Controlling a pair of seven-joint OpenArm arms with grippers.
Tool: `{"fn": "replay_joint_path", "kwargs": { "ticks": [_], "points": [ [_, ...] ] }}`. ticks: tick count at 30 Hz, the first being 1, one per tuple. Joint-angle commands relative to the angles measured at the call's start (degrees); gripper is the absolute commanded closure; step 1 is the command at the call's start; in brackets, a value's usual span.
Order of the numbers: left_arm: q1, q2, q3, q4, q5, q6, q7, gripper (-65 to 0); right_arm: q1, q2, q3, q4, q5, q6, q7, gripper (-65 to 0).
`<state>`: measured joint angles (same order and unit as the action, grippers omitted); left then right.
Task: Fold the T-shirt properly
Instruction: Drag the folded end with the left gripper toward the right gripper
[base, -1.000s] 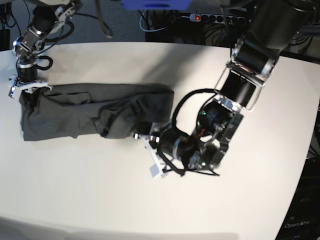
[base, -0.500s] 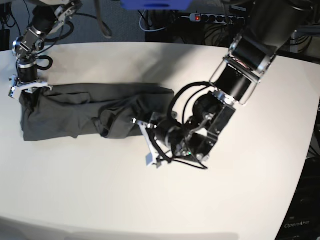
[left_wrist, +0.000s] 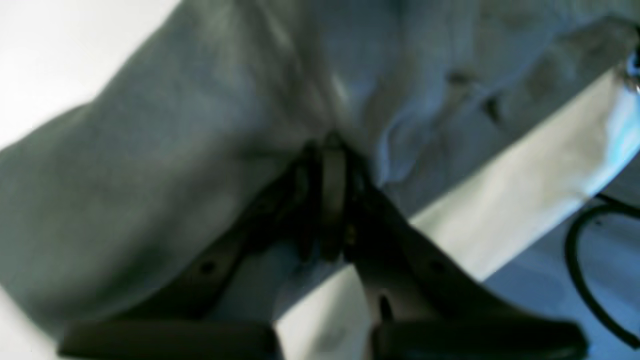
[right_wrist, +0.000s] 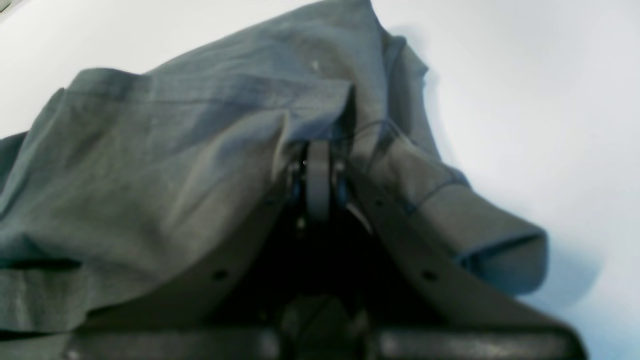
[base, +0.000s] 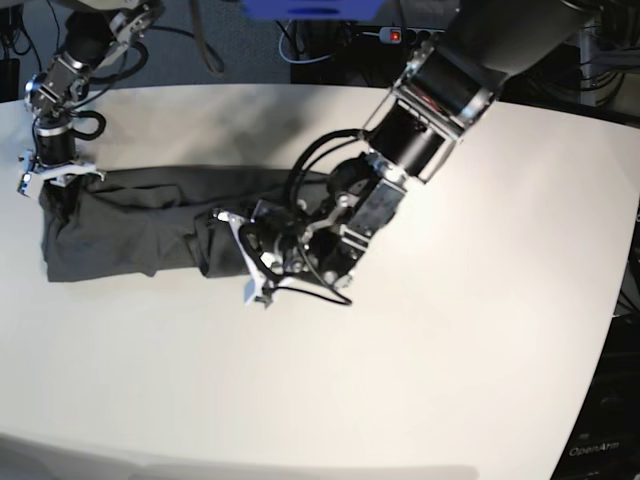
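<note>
It looks like a robotics lab: a white table (base: 480, 330) carries two robot arms, and behind its far edge lie a power strip (base: 420, 36) and many cables (base: 300, 45)

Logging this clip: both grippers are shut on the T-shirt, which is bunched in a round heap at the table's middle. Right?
Not quite. In the base view the T-shirt lies as a long band toward one end of the table, not a heap. Left gripper and right gripper are shut on it.

"OpenArm" lettering on the dark stand (base: 600, 450) at table's edge.
</note>
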<state>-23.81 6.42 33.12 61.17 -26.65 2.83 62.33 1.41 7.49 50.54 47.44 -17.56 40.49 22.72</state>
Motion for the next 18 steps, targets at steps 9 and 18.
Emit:
{"fn": "replay_joint_path", "kwargs": {
  "ticks": [9, 18],
  "points": [
    [-1.5, 1.9, -0.4, 0.2, -14.4, 0.0, -10.1, -2.0, -2.8, -1.3, -0.4, -1.7, -8.2, -0.5, -11.1, -0.1],
    [-2.9, 1.6, -0.2, 4.1, -23.9, -0.1, -13.0, -2.0, -2.8, -1.4, -0.4, -1.7, -8.2, -0.5, -11.1, -0.1]
  ]
}}
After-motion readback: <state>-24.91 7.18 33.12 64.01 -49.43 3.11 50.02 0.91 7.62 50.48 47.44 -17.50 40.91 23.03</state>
